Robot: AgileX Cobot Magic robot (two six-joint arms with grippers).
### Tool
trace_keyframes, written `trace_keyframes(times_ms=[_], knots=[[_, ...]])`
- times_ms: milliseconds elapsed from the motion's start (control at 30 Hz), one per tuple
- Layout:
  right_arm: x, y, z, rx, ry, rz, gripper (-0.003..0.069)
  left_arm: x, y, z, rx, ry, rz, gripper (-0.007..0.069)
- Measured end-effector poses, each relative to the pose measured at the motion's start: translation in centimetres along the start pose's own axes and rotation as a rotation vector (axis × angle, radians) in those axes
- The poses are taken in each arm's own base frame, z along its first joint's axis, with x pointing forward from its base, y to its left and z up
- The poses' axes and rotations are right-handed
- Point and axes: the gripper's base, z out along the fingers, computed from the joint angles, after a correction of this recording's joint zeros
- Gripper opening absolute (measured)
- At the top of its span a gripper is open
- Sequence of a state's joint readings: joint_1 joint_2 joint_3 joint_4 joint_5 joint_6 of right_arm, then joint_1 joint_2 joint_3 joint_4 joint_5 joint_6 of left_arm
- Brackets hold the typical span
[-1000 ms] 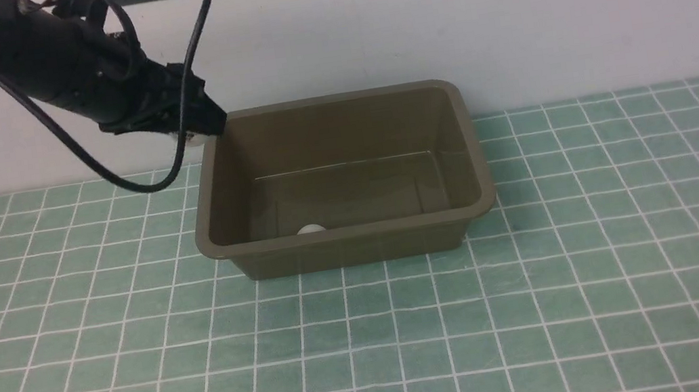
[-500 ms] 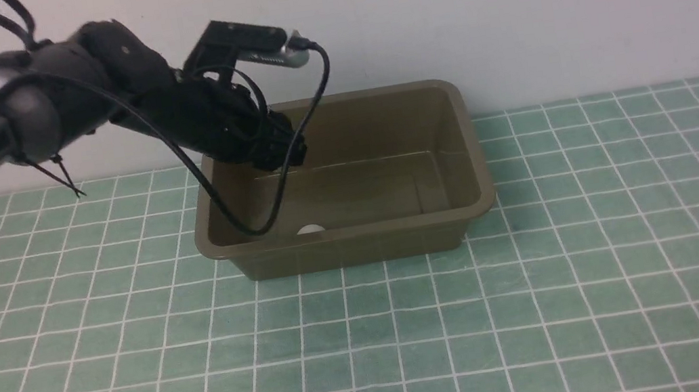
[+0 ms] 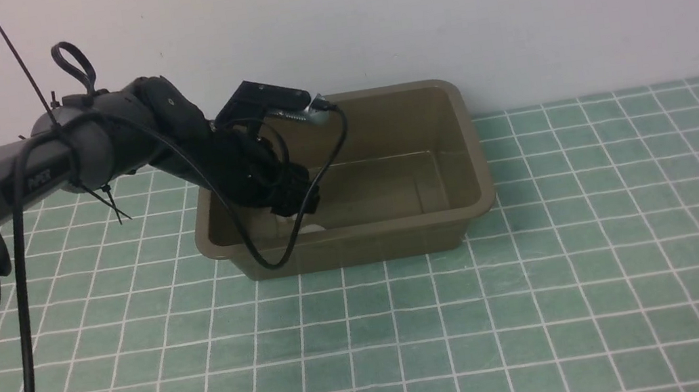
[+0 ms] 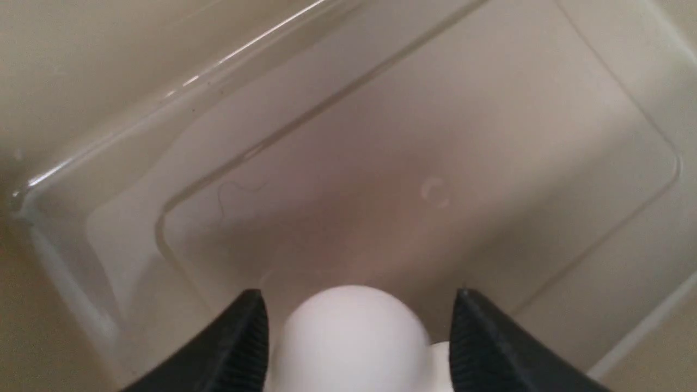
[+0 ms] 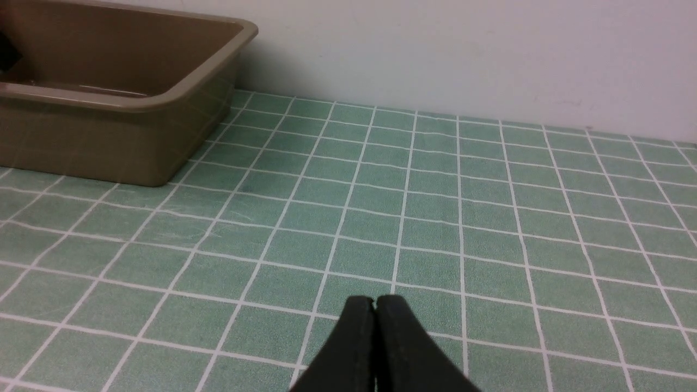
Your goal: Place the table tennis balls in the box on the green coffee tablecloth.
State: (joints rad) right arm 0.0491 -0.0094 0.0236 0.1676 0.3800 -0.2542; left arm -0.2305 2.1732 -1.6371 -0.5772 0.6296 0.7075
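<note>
Two white table tennis balls (image 4: pixel 351 337) sit in the olive-brown box (image 3: pixel 356 239), one between the left gripper (image 4: pixel 356 326)'s spread fingers (image 4: pixel 239 348), no finger touching it; the other peeks just behind. Box stands on the green coffee tablecloth (image 3: pixel 543 305) before a pale wall (image 3: pixel 500 4). Left arm slants down into the box. Right gripper (image 5: pixel 374 310)'s fingers are pressed together, empty, low above the cloth.

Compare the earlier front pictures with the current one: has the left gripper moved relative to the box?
Yes. The left gripper has moved from outside the box's far-left corner rightward and down, and now sits inside the box above its near wall.
</note>
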Motion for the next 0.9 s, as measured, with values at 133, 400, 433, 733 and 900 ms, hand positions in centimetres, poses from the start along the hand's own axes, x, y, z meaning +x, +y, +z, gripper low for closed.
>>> trace_keyframes(times_ms=[133,400,433,733,900], knots=[[0.0,0.0,0.0,0.0,0.0,0.0,-0.0018,0.0,0.0,0.0,-0.001,-0.001,0.003,0.0452],[0.0,0.0,0.0,0.0,0.0,0.0,-0.0018,-1.8,-0.5,-1.5,0.045,-0.003,0.03,0.0468],[0.0,0.0,0.0,0.0,0.0,0.0,-0.0018,-3.5,-1.0,-3.3,0.06,-0.032,0.063,0.0454],[0.0,0.0,0.0,0.0,0.0,0.0,-0.0018,-9.4,-4.4,-14.7,0.105,-0.165,0.23,0.0225],[0.0,0.0,0.0,0.0,0.0,0.0,-0.0018,-8.3,-5.1,-18.4,0.057,-0.027,0.293,0.0023]])
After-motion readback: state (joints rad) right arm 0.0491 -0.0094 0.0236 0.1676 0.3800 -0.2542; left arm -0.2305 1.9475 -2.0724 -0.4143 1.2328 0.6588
